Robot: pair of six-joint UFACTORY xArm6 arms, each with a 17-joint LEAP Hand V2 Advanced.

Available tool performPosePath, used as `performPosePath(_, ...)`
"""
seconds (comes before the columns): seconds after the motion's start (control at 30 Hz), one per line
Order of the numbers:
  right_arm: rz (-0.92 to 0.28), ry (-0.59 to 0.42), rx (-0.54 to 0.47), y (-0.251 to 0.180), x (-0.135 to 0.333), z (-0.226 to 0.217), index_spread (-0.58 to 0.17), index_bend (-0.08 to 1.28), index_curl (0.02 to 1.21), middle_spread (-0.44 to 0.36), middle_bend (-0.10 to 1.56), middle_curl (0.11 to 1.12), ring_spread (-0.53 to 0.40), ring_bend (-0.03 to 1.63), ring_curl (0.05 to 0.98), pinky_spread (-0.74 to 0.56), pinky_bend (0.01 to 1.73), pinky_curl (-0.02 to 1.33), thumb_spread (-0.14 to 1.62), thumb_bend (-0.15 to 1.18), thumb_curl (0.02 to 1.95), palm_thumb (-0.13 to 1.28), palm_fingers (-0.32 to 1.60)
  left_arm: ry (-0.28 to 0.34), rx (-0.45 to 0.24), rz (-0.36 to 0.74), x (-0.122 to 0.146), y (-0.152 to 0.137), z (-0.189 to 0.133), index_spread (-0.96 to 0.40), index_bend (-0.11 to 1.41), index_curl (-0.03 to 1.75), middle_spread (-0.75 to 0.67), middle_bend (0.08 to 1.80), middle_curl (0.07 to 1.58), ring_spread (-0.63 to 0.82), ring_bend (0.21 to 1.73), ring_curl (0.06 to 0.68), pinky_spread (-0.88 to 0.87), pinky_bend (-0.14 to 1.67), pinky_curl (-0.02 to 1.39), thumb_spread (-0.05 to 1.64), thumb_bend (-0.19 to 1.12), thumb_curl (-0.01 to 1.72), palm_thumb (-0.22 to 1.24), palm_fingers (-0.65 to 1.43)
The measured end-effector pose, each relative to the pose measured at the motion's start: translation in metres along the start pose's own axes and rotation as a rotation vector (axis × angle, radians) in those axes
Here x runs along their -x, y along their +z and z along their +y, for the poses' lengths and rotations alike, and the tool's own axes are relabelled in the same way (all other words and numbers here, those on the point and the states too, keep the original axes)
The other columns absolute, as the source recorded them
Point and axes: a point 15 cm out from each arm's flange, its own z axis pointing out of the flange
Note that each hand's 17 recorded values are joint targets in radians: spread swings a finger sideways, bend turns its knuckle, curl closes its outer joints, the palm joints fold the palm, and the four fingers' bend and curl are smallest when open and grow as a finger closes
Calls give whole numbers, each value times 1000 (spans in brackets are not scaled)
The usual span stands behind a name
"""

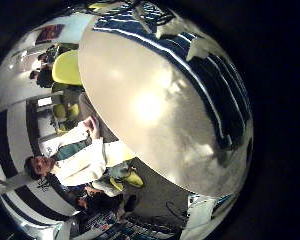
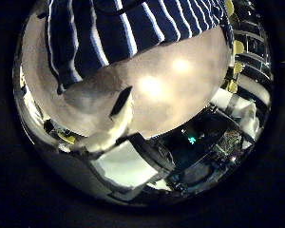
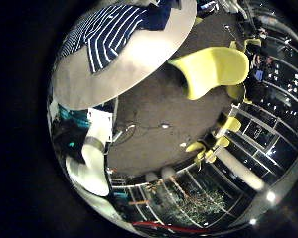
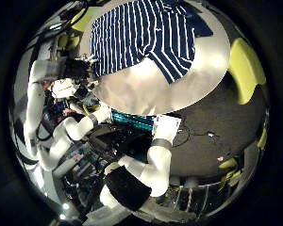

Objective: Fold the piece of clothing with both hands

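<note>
- shirt (image 4: 146, 38): striped, lies spread out on the round worktop (image 4: 170, 89). One sleeve is laid out to the side towards the worktop's rim.
- In the right thumb side palm view the whole shirt and nearly the whole worktop fit in, so the right hand sits well above and off to the side of them, not touching.
- right hand: none of its fingers show in either of its views, so I can't tell if they're spread or curled.
- Right little finger side palm view: shirt (image 3: 114, 35) on the worktop (image 3: 109, 74), with a chair (image 3: 211, 69) on the floor beside the worktop.
- left hand (image 2: 112, 122): only one part reaches into its thumb side view, over bare worktop (image 2: 171, 85). Can't tell if the hand is spread or pinching.
- Shirt edge (image 2: 133, 33) fills a good part of that view, so it's near the left palm. The visible hand part is just beside the cloth. I can't tell if they touch.
- Left little finger side palm view: mostly bare worktop (image 1: 150, 100), with the shirt (image 1: 215, 60) along its far rim.
- A robot arm (image 4: 38, 113) stands beside the worktop on its bare side. I can't tell which arm it is.
</note>
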Motion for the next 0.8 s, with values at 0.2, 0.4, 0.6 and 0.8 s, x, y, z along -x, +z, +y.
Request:
performPosePath(0.2,-1,-3,4,0,0,1,-341,149,251,43,203,351,201,457,257,357,475,295,1209,-16,232,203,76,-16,-23,-15,5,-7,-4,-305,210,482,-366,710,627,-427,1003,286,-470,721,363,1053,73,399,676,1159)
performPosePath(0.4,-5,-12,16,5,0,-2,-345,141,243,27,218,355,168,514,265,345,489,293,1215,-16,231,205,162,-28,-47,-20,13,-26,-3,-442,300,607,-483,812,726,-499,1122,376,-612,898,456,1103,57,439,745,1122)
performPosePath(0.6,-14,-29,60,43,2,-15,-315,135,230,-32,287,380,0,674,309,187,539,297,1203,5,258,312,314,-30,-52,-22,18,-45,0,-548,337,753,-549,863,797,-511,1173,429,-666,977,513,1128,11,473,763,1053)
performPosePath(0.8,-8,-50,59,95,6,-41,-290,146,240,-55,328,399,-85,723,332,102,562,297,1178,-13,285,377,280,-36,-60,-23,21,-52,-1,-606,319,868,-576,875,841,-510,1192,457,-679,1008,546,1139,-12,494,771,1021)
